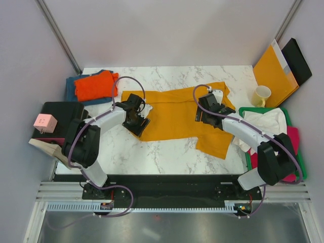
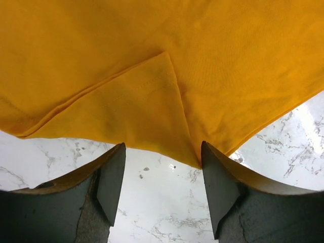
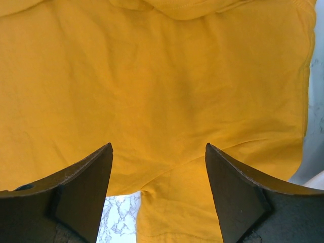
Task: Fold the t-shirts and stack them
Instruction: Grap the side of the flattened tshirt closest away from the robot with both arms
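With jaws apart, the left gripper (image 2: 162, 154) hovered just short of the folded left edge of the mustard-yellow t-shirt (image 1: 172, 115), which lay spread crosswise on the table (image 1: 152, 152), while the right gripper (image 3: 158, 154), likewise parted, hung over its right end.

Left claw (image 2: 163, 152) is spread wide with bare marble surface (image 2: 152, 212) between its jaws, and the mustard t-shirt (image 2: 202, 61) hem lies just ahead. Back toward its base there's open marble. Off its outer side the orange t-shirt (image 1: 95, 85) pile sits well apart. Right claw (image 3: 159, 149) gapes over cloth. On its outer side, the mug (image 1: 261, 95) and green tray (image 1: 244, 109) crowd near.
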You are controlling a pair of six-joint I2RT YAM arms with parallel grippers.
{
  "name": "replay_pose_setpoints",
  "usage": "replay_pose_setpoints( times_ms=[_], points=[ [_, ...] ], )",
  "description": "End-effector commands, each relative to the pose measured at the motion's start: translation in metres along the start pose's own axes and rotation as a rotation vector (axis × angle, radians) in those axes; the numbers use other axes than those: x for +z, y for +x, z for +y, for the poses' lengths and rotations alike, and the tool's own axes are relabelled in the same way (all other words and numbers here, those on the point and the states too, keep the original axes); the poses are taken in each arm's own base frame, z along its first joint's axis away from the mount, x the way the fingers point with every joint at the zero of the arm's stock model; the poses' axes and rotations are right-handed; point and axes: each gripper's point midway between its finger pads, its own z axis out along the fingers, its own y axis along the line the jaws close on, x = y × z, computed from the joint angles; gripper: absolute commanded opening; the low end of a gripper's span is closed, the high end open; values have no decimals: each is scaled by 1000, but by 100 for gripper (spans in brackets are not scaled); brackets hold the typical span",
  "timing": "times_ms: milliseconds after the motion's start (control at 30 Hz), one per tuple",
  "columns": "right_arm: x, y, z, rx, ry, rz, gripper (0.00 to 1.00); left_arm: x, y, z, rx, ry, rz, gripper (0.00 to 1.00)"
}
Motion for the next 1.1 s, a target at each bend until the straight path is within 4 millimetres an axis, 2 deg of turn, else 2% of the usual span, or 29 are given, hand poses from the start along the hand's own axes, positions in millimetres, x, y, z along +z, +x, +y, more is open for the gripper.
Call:
replay_pose_setpoints(
  times_ms=[0, 267, 633, 867, 967, 1067],
  points=[
    [-5, -1, 4, 33, -35, -23, 81, -18, -25, 6, 7, -38, -119, 67],
    [-8, 9, -6, 26, -14, -11, 80, -16, -41, 0, 6, 5, -173, 67],
    [-14, 15, -13, 51, 3, -10, 80, 11, -59, 2, 29, 1, -162, 65],
    [-15, 18, -17, 54, 13, -13, 80, 13, -75, 6, 27, -22, -190, 62],
    [-14, 20, -17, 56, 16, -7, 79, 15, -76, 9, 28, -34, -189, 61],
    [-12, 23, -17, 57, 19, -2, 78, 16, -76, 10, 29, -37, -186, 54]
  ],
)
